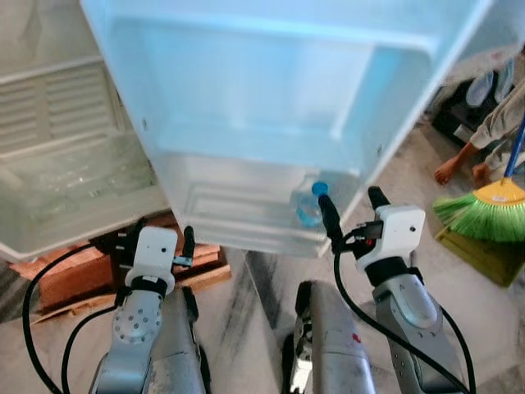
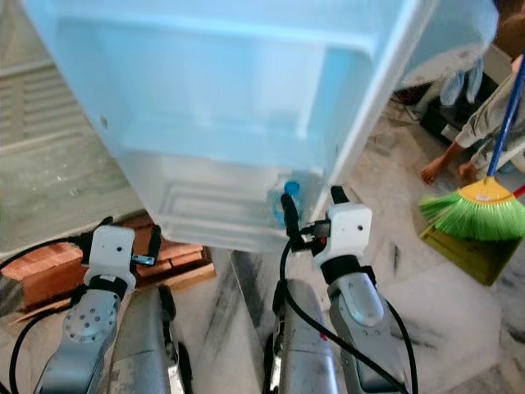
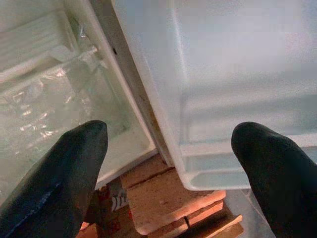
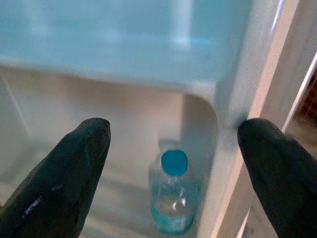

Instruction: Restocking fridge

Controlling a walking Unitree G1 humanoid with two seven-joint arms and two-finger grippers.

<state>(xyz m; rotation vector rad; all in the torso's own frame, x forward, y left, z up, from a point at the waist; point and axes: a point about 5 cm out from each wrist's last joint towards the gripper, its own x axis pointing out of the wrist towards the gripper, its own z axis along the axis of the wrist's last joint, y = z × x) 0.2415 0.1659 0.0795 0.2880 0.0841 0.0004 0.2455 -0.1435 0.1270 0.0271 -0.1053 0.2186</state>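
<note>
The right gripper (image 1: 353, 215) is spread wide and empty, its two black fingers (image 4: 64, 173) standing apart with nothing between them. It hovers just outside the lower door shelf (image 1: 246, 215) of the open fridge door (image 1: 271, 90). Straight ahead of it, a little below the line of the fingers, the water bottle (image 4: 173, 196) stands upright in the shelf's far right corner, its blue cap (image 4: 174, 161) up and its long axis vertical. The right wrist view frames the bottle between the two fingertips, so this arm is clearly the nearer one. The bottle appears to rest on the shelf floor, close against the corner wall, though the blurred plastic makes actual contact hard to judge.

The left gripper (image 1: 157, 238) is also open and empty. It is held lower and well to the left, before the gap between the door and the fridge cabinet (image 1: 57, 156), far from the bottle.

The shelf is pale translucent plastic with a low front lip, and the rest of it looks bare. Below the fridge lie bricks (image 1: 78, 271) and wooden boards on a marbled floor (image 1: 246, 287). To the right are a green broom (image 1: 484, 209) and a person's bare feet (image 1: 459, 168), well apart from both arms.
</note>
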